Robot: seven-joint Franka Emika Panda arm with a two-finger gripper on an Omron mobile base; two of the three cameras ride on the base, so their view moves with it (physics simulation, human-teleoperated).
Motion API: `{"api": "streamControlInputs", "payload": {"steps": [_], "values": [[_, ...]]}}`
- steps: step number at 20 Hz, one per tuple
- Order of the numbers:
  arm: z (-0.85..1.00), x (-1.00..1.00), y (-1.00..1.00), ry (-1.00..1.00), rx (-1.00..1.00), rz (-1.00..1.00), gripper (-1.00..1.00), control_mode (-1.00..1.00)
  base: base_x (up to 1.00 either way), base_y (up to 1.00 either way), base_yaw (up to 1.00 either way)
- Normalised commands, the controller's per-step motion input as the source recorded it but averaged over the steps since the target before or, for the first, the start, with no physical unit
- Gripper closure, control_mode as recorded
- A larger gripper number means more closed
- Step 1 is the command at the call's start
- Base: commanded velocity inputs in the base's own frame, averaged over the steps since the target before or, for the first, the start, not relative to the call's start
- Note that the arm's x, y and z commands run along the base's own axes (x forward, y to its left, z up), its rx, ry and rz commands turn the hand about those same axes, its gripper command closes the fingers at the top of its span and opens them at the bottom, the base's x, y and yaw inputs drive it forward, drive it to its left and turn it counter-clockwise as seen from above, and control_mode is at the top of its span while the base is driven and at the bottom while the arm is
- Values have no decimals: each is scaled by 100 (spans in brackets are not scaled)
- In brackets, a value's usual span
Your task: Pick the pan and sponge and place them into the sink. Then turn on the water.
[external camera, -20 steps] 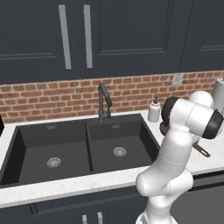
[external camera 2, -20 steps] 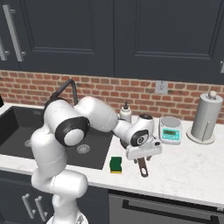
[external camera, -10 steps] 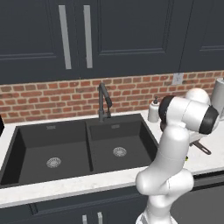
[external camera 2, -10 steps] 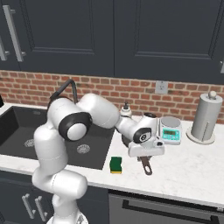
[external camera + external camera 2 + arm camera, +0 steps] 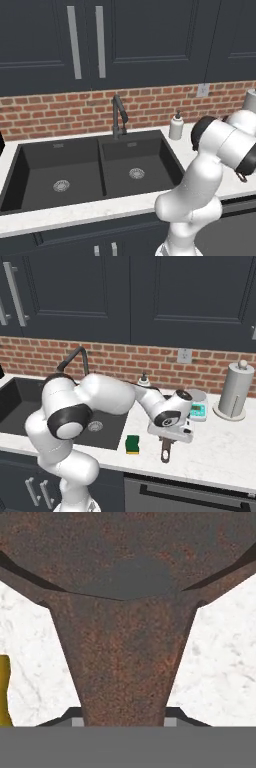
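Two basins make up the black sink (image 5: 30,165), each with a round metal drain, and we see nothing lying in either one; the dark gooseneck faucet (image 5: 119,116) stands behind the divider with no stream under its spout.

From the right base view we find the gripper (image 5: 169,437) raised above the white marble bench (image 5: 220,456) to the right of the sink, closed narrow on the handle of the pan (image 5: 165,451), whose looped end points toward the front edge. The sponge (image 5: 132,444) lies just left of that handle, near it but apart, yellow with its green face up.

The hand view gives us what the base cameras cannot: the rusty brown handle widening into the pan body (image 5: 125,562) straight ahead, the handle passing between the two dark fingertips (image 5: 70,716), and a sliver of the yellow sponge at the left edge. In the left base view the arm's white bulk covers the pan; a bit of the handle's end shows at the right.

Behind the gripper sit a soap bottle (image 5: 176,126), a small kitchen scale (image 5: 198,409) and a paper towel roll (image 5: 235,390). Red brick backs the bench, with dark cabinets above.
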Motion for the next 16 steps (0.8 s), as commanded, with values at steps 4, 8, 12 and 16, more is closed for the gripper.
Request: {"api": "streamControlInputs", "payload": {"steps": [4,8,12,16], "values": [[100,-31,0,0,0,-8,100,-100,0,0,0],[95,-18,38,15,0,0,100,-100,0,0,0],[58,-13,83,17,-1,0,100,-100,0,0,0],[7,-9,99,0,-3,10,100,-100,0,0,0]]}}
